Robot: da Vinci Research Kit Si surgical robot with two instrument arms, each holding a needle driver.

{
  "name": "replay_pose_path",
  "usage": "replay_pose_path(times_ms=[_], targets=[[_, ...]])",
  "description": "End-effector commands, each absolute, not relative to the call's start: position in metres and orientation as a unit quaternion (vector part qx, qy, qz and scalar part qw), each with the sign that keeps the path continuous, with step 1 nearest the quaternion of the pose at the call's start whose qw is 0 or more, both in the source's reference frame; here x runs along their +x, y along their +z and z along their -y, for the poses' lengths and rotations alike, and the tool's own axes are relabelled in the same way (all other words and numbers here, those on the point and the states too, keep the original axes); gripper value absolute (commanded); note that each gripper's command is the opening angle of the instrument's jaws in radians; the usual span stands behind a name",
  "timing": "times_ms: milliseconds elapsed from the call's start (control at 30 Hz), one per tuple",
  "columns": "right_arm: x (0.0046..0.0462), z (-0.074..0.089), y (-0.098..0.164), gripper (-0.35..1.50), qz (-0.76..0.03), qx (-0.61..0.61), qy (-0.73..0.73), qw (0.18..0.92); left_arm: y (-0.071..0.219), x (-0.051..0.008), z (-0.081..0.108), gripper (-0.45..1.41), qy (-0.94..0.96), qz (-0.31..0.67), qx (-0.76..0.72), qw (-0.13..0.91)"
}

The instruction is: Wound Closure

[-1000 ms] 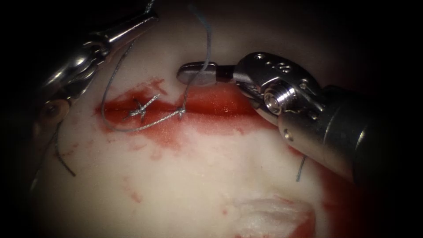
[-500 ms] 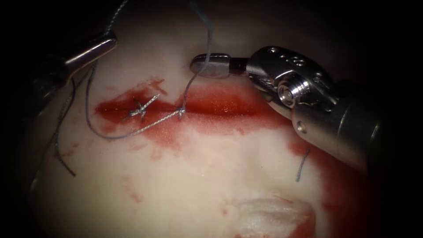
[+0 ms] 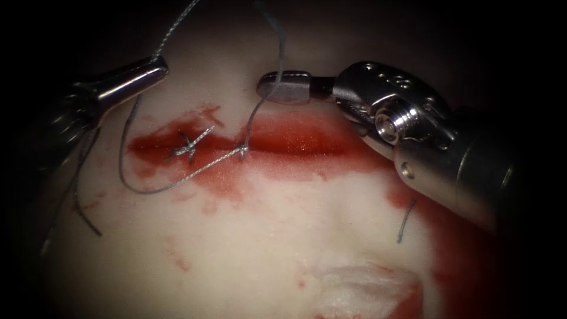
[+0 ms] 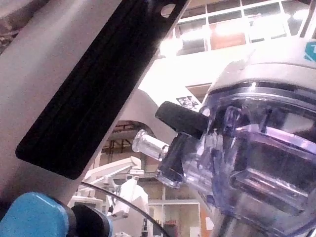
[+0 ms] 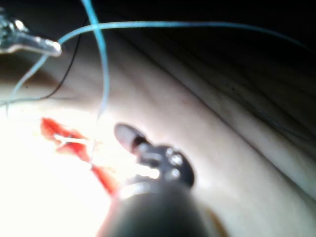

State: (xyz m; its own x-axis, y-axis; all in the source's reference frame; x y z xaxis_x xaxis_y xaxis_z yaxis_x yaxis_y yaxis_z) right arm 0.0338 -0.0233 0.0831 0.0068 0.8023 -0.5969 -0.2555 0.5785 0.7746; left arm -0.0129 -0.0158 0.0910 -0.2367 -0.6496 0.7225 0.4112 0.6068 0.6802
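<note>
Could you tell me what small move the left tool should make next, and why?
Probably ease the left end effector, shut on the thread, a little further from the cut: a slack loop of thread lies on the tissue by the cut's left end.

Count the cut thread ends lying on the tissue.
2 ends: one left of the cut, below the left tool, which grips the thread; one right, below the right tool. Others may be hidden.

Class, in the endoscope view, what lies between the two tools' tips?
Bare tissue, crossed by one strand of thread just before the right tool; the left tool holds thread.
</note>
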Motion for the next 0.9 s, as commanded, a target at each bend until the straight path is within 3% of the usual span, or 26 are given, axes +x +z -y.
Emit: replay_pose_path(times_ms=[33, 900], targets=[[0.0346, 0.0222, 0.0832, -0.35, -0.585, 0.234, 0.394, 0.669, 0.0906, -0.0134, 0.0147, -0.45, -0.434, 0.658, 0.090, 0.609], [0.0347, 0.0225, 0.0833, -0.35, -0.581, 0.242, 0.404, 0.664, 0.0910, -0.0133, 0.0147, -0.45, -0.445, 0.653, 0.104, 0.604]])
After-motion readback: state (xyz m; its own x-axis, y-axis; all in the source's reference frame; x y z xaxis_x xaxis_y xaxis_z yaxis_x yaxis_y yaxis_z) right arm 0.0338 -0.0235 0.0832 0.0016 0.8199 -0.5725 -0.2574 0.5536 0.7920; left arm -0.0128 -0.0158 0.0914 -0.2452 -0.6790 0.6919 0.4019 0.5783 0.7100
